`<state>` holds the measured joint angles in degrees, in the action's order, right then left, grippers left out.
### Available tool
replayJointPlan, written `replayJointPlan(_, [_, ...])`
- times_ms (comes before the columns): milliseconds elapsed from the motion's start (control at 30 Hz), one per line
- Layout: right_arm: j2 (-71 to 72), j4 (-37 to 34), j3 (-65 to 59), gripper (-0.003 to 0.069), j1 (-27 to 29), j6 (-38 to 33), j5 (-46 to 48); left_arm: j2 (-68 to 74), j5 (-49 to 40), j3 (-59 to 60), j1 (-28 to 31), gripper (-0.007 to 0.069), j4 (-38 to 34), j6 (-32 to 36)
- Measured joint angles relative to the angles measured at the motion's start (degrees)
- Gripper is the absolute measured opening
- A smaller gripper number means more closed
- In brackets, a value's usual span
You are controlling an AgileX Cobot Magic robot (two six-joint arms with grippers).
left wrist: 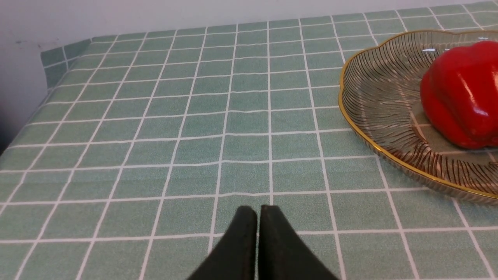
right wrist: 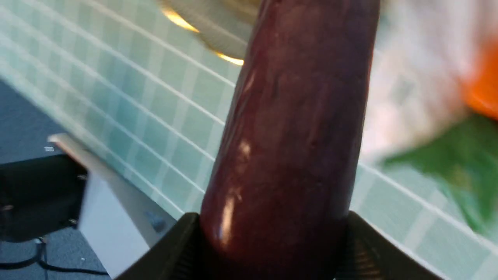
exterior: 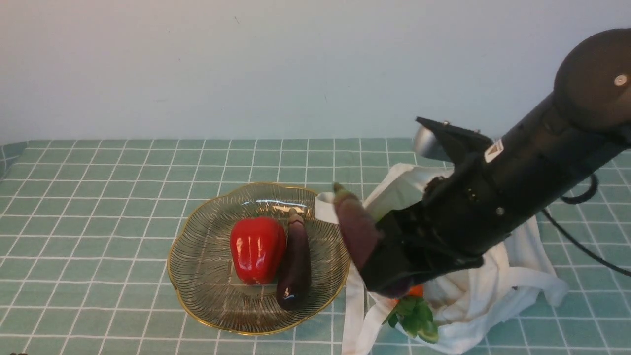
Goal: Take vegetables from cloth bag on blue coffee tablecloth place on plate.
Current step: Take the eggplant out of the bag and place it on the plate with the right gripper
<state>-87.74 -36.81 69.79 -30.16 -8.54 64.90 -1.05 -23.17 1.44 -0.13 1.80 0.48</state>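
While one red bell pepper (exterior: pixel 257 249) and one slim eggplant (exterior: pixel 295 266) lie on the plate (exterior: pixel 207 296), the front view shows the right gripper (exterior: pixel 382 256) clamping one fat eggplant (exterior: pixel 354 224) aloft between plate and cloth bag (exterior: pixel 493 291), stem end tilted up (arm sticker (exterior: pixel 494 149) unreadable); one carrot (exterior: pixel 414 308) sits at the bag's mouth. Left wrist view: left gripper (left wrist: pixel 257 233) pressed together over the tablecloth (left wrist: pixel 155 116). Right wrist view: blurred orange, probably that carrot.

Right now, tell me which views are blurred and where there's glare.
Right wrist view: the eggplant fills the frame fairly sharp, with small highlights; the bag and carrot behind are smeared. Front view: right gripper and its eggplant blurred, the rest sharp, glare streaks on the pepper and plate. Left wrist view: sharp, pepper glossy.
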Motion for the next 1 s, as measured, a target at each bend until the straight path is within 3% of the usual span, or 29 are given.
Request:
replayJointPlan(133, [-1.9, -3.7, 0.1, 0.0391, -1.3, -5.1, -7.2, 0.0, 0.0, 0.0, 0.0, -0.0005, 0.0, 0.0])
replayJointPlan(333, [-12.0, -3.9, 4.8, 0.0391, -3.0, -5.7, -9.7, 0.0, 0.0, 0.0, 0.0, -0.0005, 0.0, 0.0])
replayJointPlan(800, [-26.1, 4.5, 16.6, 0.0394, -5.8, 4.1, -10.8, 0.0, 0.0, 0.0, 0.0, -0.0005, 0.0, 0.0])
replayJointPlan(867, [-26.1, 5.0, 16.6, 0.0415, -5.8, 4.3, -10.7, 0.0, 0.0, 0.0, 0.0, -0.0005, 0.0, 0.0])
replayJointPlan(1000, [-26.1, 5.3, 16.7, 0.055, -5.8, 4.4, -10.1, 0.0, 0.0, 0.0, 0.0, -0.0005, 0.0, 0.0])
